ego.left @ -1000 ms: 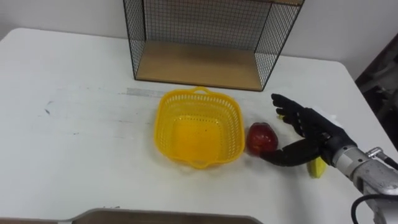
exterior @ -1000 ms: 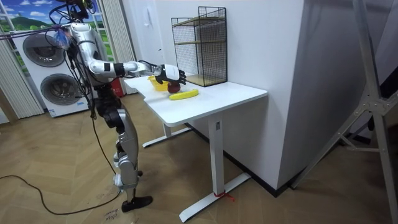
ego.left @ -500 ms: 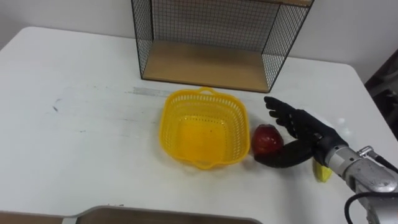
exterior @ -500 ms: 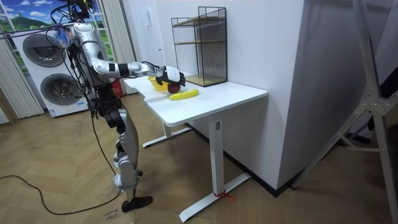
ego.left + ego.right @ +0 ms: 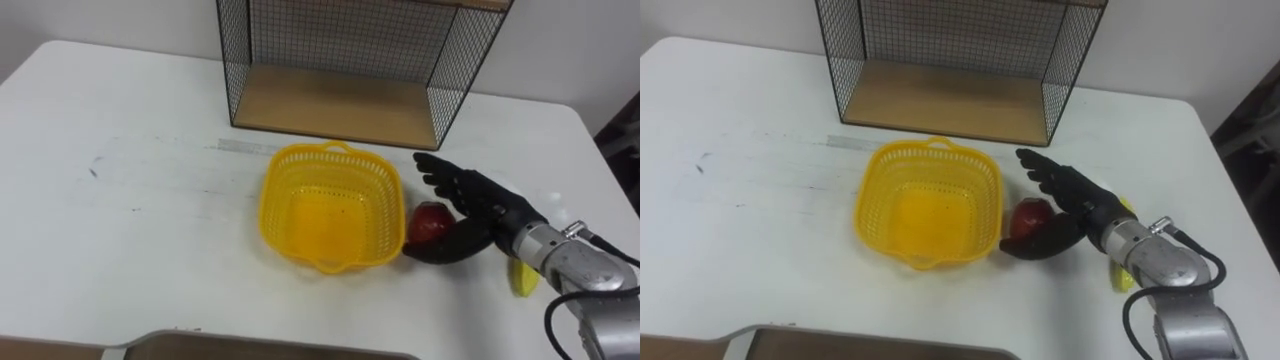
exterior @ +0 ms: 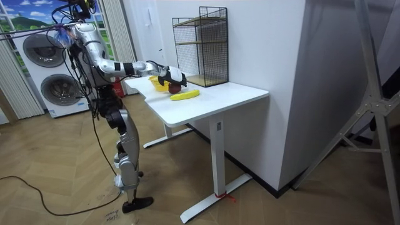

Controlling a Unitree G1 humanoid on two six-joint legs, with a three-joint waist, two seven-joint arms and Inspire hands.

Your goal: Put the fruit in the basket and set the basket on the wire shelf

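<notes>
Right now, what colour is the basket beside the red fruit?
The basket is plain yellow; the left eye view shows it best.

The robot's black right hand extends in from the lower right on a silver-grey metal wrist, the forearm angled forward and toward the left. Its fingers are straight and slightly fanned, pointing up and left, with the palm turned inward. The thumb is spread well apart below them in a gentle curve. In the room view the robot stands upright, right arm held out about level at chest height
</notes>
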